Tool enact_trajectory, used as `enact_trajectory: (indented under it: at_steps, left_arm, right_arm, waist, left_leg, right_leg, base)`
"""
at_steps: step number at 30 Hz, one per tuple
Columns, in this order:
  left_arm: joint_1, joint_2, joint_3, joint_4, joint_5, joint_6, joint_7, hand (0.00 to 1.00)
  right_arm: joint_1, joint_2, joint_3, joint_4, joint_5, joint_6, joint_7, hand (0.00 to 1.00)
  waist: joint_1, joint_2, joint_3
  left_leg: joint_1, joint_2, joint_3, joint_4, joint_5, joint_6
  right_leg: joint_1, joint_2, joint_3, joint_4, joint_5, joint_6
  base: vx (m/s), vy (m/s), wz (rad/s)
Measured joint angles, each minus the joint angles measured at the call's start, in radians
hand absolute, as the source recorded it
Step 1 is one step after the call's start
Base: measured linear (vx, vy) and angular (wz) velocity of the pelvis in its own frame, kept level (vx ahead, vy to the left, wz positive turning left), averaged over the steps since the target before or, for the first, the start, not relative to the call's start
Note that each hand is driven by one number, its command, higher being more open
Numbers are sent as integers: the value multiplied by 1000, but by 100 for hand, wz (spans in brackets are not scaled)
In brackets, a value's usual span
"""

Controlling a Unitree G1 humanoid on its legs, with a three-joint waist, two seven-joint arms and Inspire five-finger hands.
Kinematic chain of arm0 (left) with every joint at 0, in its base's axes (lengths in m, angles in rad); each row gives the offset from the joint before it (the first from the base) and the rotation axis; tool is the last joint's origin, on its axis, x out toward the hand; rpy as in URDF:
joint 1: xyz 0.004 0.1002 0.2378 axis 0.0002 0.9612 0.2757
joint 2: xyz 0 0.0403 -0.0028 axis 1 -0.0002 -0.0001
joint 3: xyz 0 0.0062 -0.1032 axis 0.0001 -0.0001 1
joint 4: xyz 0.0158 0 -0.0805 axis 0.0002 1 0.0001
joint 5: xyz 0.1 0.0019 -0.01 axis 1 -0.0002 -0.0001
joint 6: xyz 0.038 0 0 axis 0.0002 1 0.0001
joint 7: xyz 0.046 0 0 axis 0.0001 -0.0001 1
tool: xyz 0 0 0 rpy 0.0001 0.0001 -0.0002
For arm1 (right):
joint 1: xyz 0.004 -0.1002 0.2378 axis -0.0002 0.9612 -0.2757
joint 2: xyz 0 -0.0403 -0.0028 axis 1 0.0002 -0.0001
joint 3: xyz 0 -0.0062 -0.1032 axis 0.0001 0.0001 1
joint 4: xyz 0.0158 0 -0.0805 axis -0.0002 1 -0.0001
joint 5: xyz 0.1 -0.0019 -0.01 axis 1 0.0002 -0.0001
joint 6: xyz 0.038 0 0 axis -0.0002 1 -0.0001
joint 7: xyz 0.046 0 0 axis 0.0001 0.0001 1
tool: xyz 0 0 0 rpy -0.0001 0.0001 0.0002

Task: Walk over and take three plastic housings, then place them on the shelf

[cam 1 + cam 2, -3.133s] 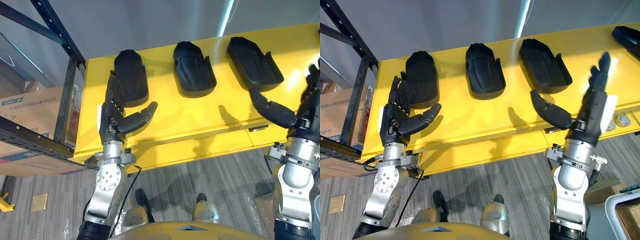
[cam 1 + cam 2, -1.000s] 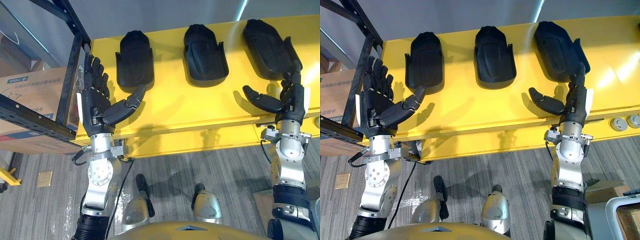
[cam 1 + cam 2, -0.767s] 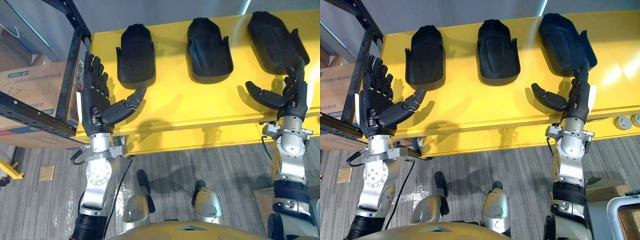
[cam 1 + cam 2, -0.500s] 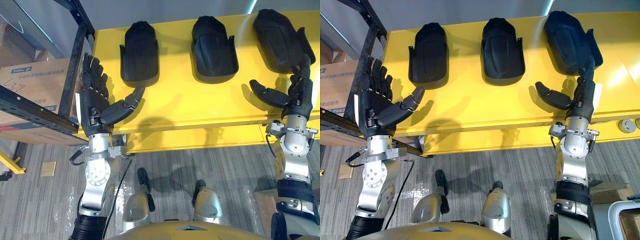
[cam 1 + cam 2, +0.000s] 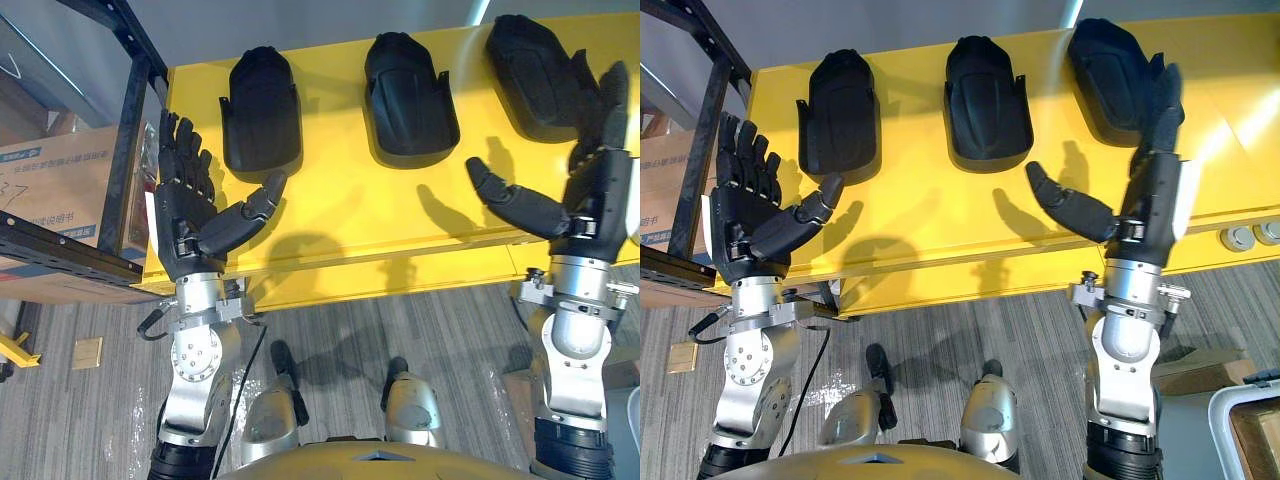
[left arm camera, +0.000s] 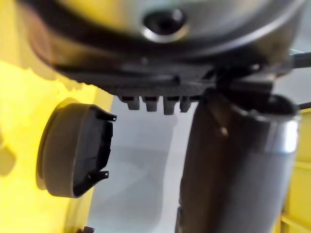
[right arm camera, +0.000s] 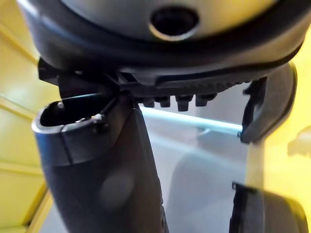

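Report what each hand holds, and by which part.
Nothing. The left hand and right hand are both open; the three housings lie ungripped on the yellow table.

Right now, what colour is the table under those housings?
The table is bright yellow, clearest in the left eye view.

Shelf post (image 5: 130, 160) beside left housing (image 5: 262, 110)

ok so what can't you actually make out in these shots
Right housing: in both eye views its right edge lies behind the fingers of the right hand.
Shelf: cut off by the left and top edges of the eye views, so its levels cannot be judged.
Left housing: blurred in the left wrist view, so its inner detail is unreadable.
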Motion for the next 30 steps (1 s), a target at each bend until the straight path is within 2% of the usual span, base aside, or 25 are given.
enact_trajectory:
  at_steps: [3, 9, 13, 22, 27, 30]
  left_arm:
    - [-1, 0, -20, 0, 1, 1, -7, 100]
    - [19, 0, -28, 0, 10, 16, -34, 100]
    - [48, 0, -29, 0, 36, 22, -54, 100]
    - [48, 0, -37, 0, 40, 23, -51, 100]
    - [47, 0, -38, 0, 41, 24, -44, 100]
    - [47, 0, -40, 0, 41, 24, -38, 100]
  right_arm:
    - [2, 1, 68, 6, 20, 0, 21, 100]
    - [-3, 31, 155, 146, 141, 27, 67, 100]
    - [-6, 51, 180, 182, 167, 61, 99, 100]
    - [-18, 51, 214, 185, 161, 65, 106, 100]
    - [-10, 51, 218, 185, 154, 102, 127, 100]
    - [-3, 51, 238, 180, 154, 103, 136, 100]
  waist:
    - [18, 0, -4]
    - [49, -17, -64]
    - [52, -10, -83]
    - [56, -7, -92]
    - [52, -7, -103]
    - [48, -7, -103]
  left_leg:
    - [4, -2, -2, 0, 0, 0]
    - [33, -10, -25, -1, -8, -1]
    - [31, -10, -40, -4, -10, 1]
    - [1, -7, -47, -4, -1, 5]
    - [0, -7, -45, -4, 3, 4]
    - [0, -6, -41, -4, 2, 4]
  right_leg:
    - [16, 1, -5, -22, 8, 3]
    - [94, 5, -40, -84, 18, 12]
    - [115, 10, -60, -105, 26, 8]
    - [93, 17, -65, -117, 40, 2]
    - [88, 17, -60, -117, 40, 1]
    - [85, 17, -56, -116, 41, 0]
  base:
    - [49, -2, 4]
    - [49, -2, 12]
    - [-14, -4, 12]
    - [-18, 1, 2]
    - [4, -6, -1]
    - [-5, -11, -4]
